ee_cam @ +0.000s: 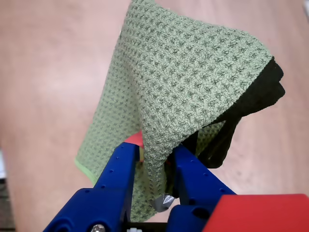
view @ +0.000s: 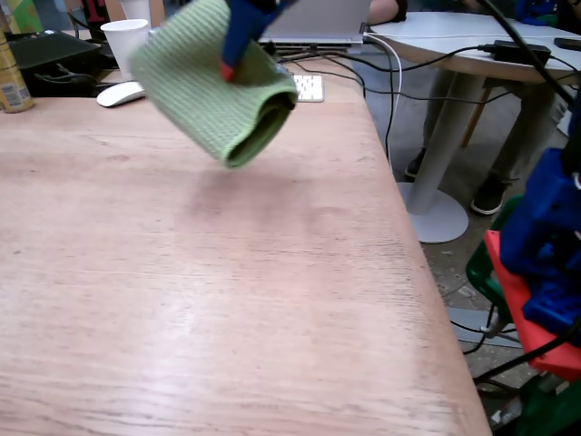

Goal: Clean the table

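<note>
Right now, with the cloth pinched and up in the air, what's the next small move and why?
Probably lower straight down. The gripper is shut on the green cloth, which hangs folded above the table with its shadow apart from it, so it isn't touching. Wiping needs contact with the wood first.

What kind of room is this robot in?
Probably an office or workshop. The wooden table holds a computer mouse, a keyboard and a paper cup, and cables trail to a white table.
</note>
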You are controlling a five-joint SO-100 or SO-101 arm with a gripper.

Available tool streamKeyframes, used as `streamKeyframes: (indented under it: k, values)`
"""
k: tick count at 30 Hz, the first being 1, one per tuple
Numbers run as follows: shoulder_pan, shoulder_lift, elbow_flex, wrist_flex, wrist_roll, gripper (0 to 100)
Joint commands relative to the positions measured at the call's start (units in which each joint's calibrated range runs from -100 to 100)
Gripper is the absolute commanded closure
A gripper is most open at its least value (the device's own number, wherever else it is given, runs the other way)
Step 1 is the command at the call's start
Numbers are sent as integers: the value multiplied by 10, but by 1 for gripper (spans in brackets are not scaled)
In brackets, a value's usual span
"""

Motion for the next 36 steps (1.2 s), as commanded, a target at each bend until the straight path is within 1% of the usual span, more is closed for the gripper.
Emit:
streamKeyframes:
  k: [1, 3, 5, 11, 13, 16, 18, 21, 24, 31, 34, 36]
  values:
    - [-140, -40, -23, -5, -27, 99]
    - [-204, -33, -37, -9, -46, 99]
    - [-253, -1, -100, -9, -63, 99]
    - [-255, 259, -447, 3, -68, 99]
    - [-258, 338, -534, 3, -69, 99]
    - [-309, 418, -622, 3, -69, 99]
    - [-358, 459, -644, 2, -69, 99]
    - [-379, 516, -645, -2, -69, 99]
    - [-375, 562, -645, -9, -69, 99]
    - [-358, 566, -645, 5, -68, 99]
    - [-350, 566, -645, 65, -64, 99]
    - [-326, 566, -645, 97, -68, 99]
